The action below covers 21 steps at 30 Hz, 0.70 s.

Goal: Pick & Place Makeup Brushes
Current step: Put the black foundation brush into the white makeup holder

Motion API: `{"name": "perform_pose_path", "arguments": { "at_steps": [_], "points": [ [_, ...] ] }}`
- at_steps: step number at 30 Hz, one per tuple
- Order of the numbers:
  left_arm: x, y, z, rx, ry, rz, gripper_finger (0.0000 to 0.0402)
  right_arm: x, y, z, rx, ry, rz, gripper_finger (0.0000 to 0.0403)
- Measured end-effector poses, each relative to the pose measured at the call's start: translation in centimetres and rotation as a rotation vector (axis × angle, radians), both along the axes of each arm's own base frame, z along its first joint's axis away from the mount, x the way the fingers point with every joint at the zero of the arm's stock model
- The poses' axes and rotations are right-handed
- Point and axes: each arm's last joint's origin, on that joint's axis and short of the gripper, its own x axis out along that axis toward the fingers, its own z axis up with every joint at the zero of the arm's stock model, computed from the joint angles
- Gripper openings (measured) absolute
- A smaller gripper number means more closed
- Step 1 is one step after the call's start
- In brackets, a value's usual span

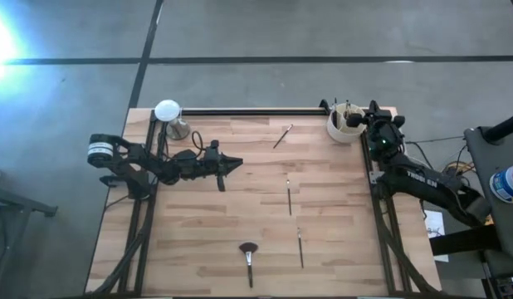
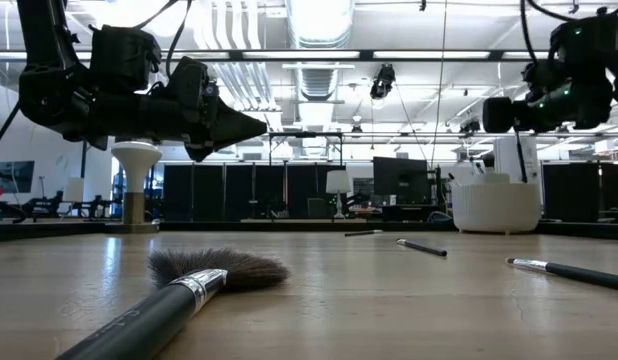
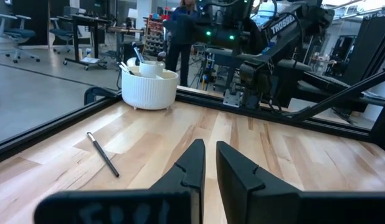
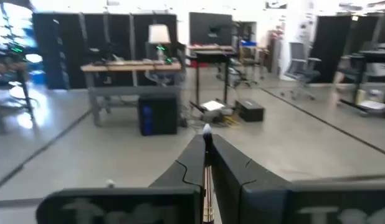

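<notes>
Right wrist view shows a thin brush [image 4: 207,146] pinched between my right pincer's [image 4: 207,163] fingers, poised over the white cup [image 1: 343,126] at the surface's [image 1: 207,249] far corner. That cup already holds a few brushes, so I judge the job partly done. Four are left well away from that pincer: a fluffy-headed brush [image 1: 248,259], and thin ones [image 1: 290,197], [image 1: 300,248], [image 1: 282,136]. My left pincer [image 1: 237,164] hovers mid-surface, fingers nearly together, holding nothing.

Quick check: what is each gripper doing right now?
Left gripper: shut, holding nothing, raised above the table's left side.
Right gripper: shut on a makeup brush, by the white cup.
</notes>
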Motion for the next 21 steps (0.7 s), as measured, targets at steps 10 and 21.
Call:
{"name": "perform_pose_path", "arguments": {
  "at_steps": [10, 21],
  "points": [
    [0.0, 0.0, 0.0, -0.001, 0.001, 0.0, 0.0032, 0.3, -0.4, -0.9, 0.043, -0.049, -0.056, 0.0009],
    [0.0, 0.0, 0.0, -0.003, 0.002, 0.0, 0.0032, 0.4, -0.3, -1.2, 0.068, -0.037, -0.054, 0.0012]
  ]
}}
